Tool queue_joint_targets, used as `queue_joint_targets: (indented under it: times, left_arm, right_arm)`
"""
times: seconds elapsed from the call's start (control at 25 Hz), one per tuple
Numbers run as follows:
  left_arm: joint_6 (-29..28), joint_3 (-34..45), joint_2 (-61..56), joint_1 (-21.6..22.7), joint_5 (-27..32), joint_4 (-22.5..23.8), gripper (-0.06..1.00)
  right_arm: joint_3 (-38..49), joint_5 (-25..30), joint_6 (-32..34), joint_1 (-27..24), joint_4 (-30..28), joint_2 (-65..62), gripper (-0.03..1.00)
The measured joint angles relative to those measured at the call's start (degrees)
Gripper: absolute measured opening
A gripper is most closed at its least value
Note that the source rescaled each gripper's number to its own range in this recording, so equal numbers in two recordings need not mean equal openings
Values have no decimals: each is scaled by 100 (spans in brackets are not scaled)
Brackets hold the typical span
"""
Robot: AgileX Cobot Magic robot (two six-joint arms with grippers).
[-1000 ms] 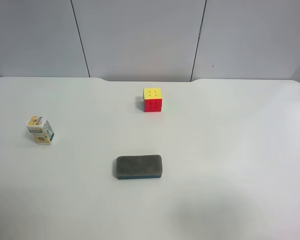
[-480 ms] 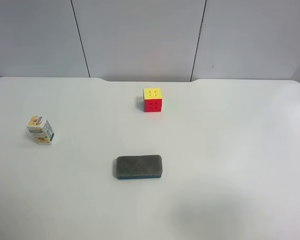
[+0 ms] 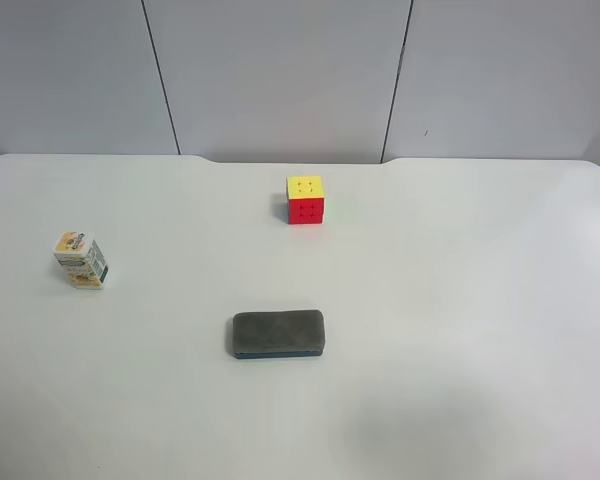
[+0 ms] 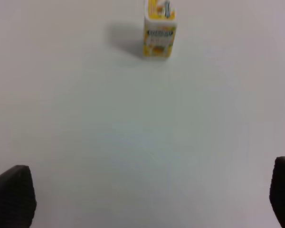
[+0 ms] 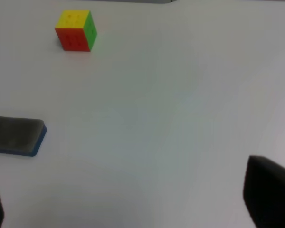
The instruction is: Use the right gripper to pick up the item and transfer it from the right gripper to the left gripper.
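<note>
Both grippers hang above the white table [image 3: 460, 300] with fingers spread wide and holding nothing: the left gripper [image 4: 142, 199] shows only its two black fingertips [image 4: 12, 194], as does the right gripper [image 5: 133, 204]. On the exterior high view, going left to right, the small yellow-orange and white drink carton [image 3: 80, 260] stands upright near the left edge, ahead of the left gripper, well apart from the flat dark-grey eraser block [image 3: 278, 333] lying near the middle. Beyond that, the red-and-yellow puzzle cube [image 3: 305, 199] sits toward the far edge.

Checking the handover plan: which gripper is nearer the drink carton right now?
Left, apparently. The left gripper faces the drink carton standing ahead of its open fingers. The right gripper sees only the puzzle cube and eraser; no carton is in its view.
</note>
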Motion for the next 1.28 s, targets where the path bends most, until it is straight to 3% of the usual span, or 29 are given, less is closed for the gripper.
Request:
queue_joint_targets:
  times: [0.2, 0.32, 0.72, 1.04, 1.28]
  left_arm:
    - [99, 13, -148, 0, -180, 0, 100]
    - [356, 213, -170, 0, -679, -5, 100]
    - [425, 262, -170, 0, -804, -17, 100]
    - [430, 268, -170, 0, -822, -17, 100]
    - [430, 268, -170, 0, -822, -17, 100]
  right_arm:
    - [0, 0, 0, 0, 0, 0, 100]
    - [0, 0, 0, 0, 0, 0, 100]
    - [0, 0, 0, -12, 0, 0, 100]
    - [0, 0, 0, -1000, 0, 0, 100]
    - [0, 0, 0, -1133, 0, 0, 100]
